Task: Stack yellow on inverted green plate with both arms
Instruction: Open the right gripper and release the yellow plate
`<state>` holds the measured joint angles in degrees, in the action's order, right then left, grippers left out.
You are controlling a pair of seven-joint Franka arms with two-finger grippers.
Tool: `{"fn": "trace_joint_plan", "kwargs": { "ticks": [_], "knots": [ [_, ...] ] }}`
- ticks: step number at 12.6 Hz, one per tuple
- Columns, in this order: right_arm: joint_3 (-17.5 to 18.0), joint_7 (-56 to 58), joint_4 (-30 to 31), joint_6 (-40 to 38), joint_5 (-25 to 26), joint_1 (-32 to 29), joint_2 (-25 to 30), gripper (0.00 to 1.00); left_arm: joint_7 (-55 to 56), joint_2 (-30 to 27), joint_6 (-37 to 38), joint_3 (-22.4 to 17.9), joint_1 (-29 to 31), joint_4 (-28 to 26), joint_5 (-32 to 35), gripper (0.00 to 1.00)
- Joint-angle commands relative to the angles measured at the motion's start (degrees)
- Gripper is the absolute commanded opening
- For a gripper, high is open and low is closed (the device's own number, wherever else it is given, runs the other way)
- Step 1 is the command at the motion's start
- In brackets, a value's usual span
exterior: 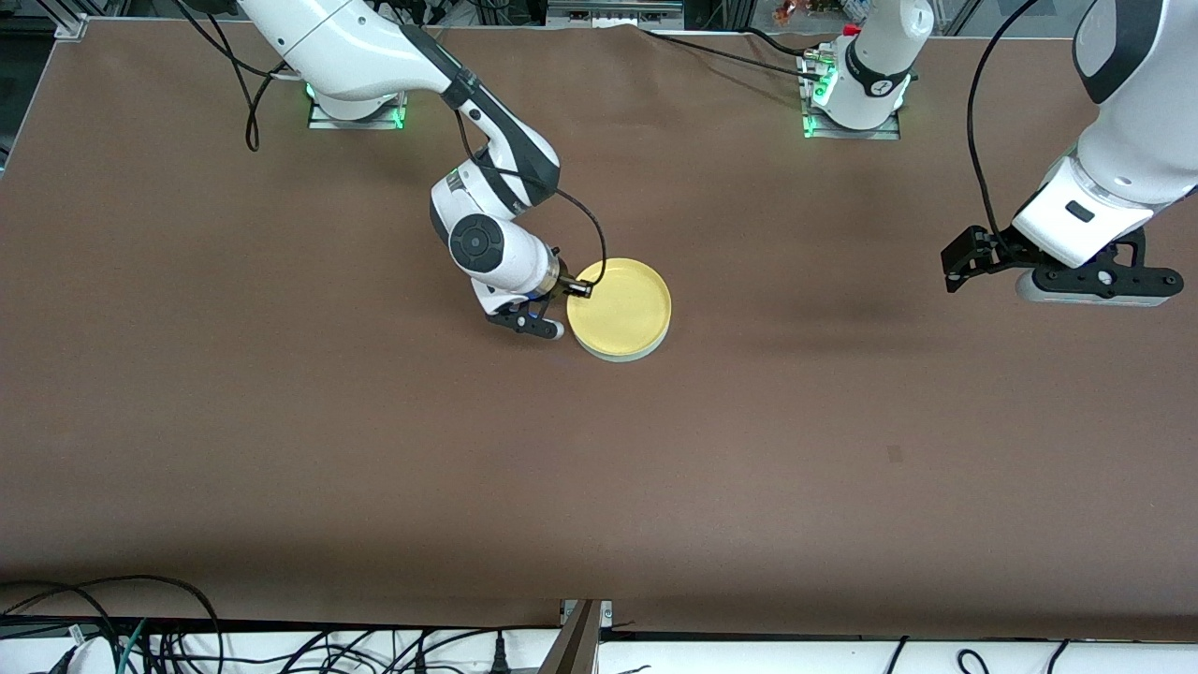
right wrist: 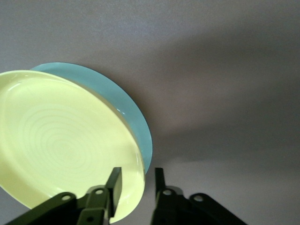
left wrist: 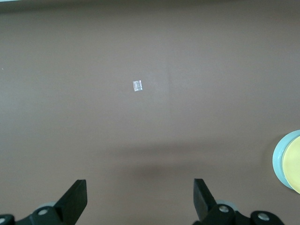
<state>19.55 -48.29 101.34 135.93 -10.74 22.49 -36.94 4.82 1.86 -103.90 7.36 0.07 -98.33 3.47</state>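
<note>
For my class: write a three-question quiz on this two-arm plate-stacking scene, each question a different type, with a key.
1. True or false: the yellow plate lies on the green plate.
2. Which gripper straddles the yellow plate's rim? A) left gripper B) right gripper C) neither
3. Fill in: the left gripper waits open above the bare ____ toward the left arm's end.

Key: 1 true; 2 B; 3 table.

No readable text, labels, brands, numbers or signs on anything
</note>
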Motion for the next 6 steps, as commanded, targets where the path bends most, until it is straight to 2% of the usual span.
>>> {"fn": "trace_joint_plan", "kwargs": {
  "ticks": [1, 3, 5, 6],
  "knots": [
    [-0.12, 0.03, -0.27, -0.66, 0.63, -0.07, 2.57, 1.0, -1.39, 0.16, 0.1, 1.78, 0.55, 0.95, -0.74, 1.0],
    [-2.92, 0.65, -4.2, -8.09, 3.17, -0.6, 5.12, 1.0, -1.48, 0.33, -0.07, 1.87, 0.81, 1.04, -0.74, 1.0],
    [-6.78, 3.7, -11.48, -18.11, 7.47, -0.69, 5.22, 1.0, -1.48, 0.33, 0.01, 1.78, 0.99, 1.04, -0.83, 1.0],
    [-8.89, 7.47, -14.39, -21.38, 8.01, -1.13, 5.13, 1.0, -1.48, 0.33, 0.01, 1.87, 0.99, 1.04, -0.83, 1.0]
  ]
}}
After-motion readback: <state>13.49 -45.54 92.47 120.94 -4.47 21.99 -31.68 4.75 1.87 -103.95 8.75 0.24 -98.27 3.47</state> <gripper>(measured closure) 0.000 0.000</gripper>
